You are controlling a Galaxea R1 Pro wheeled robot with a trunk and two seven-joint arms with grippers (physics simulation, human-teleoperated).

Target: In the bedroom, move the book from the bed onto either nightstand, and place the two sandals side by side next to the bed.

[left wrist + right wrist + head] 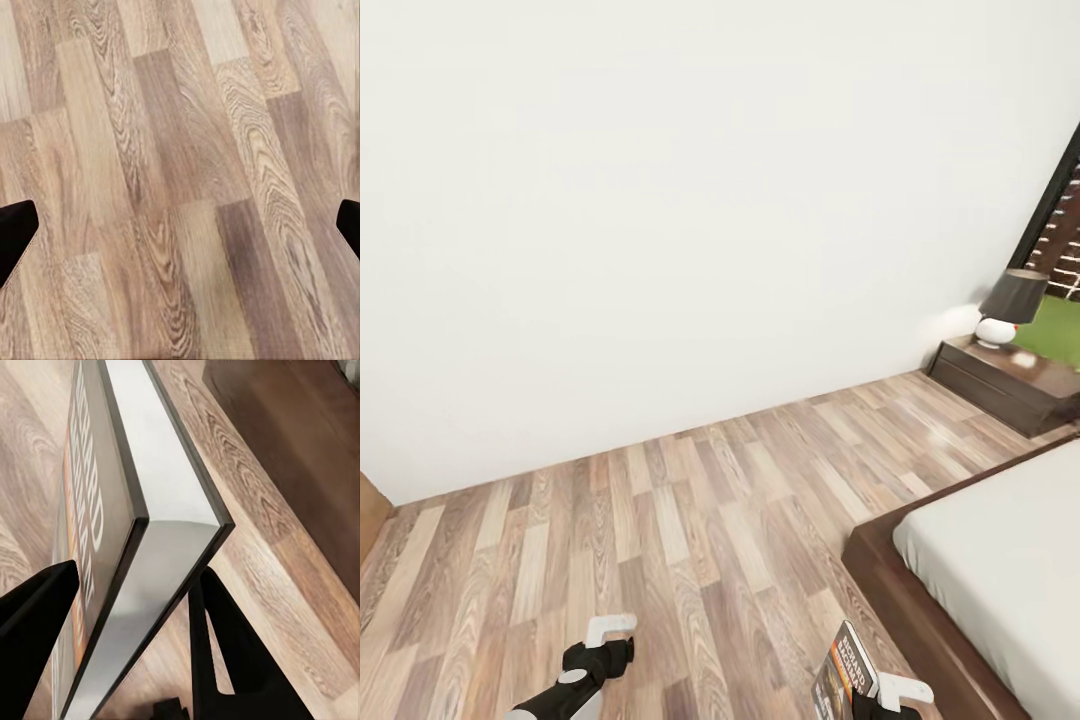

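The left hand is seen at the near left of the head view, above the wood-plank floor. In the left wrist view its fingertips stand wide apart at the two edges, with nothing but floor planks between them: the hand is open and empty. A plain white wall runs along the far side of the room.

The right hand is seen at the near edge, right of centre, closed on the book, which is held upright off the floor. In the right wrist view the book is clamped between both dark fingers, its white-lettered cover to one side.

The bed lies at the near right, just beside the held book. At the far right, the nightstand stands against the wall, with a dark-shaded lamp on it.
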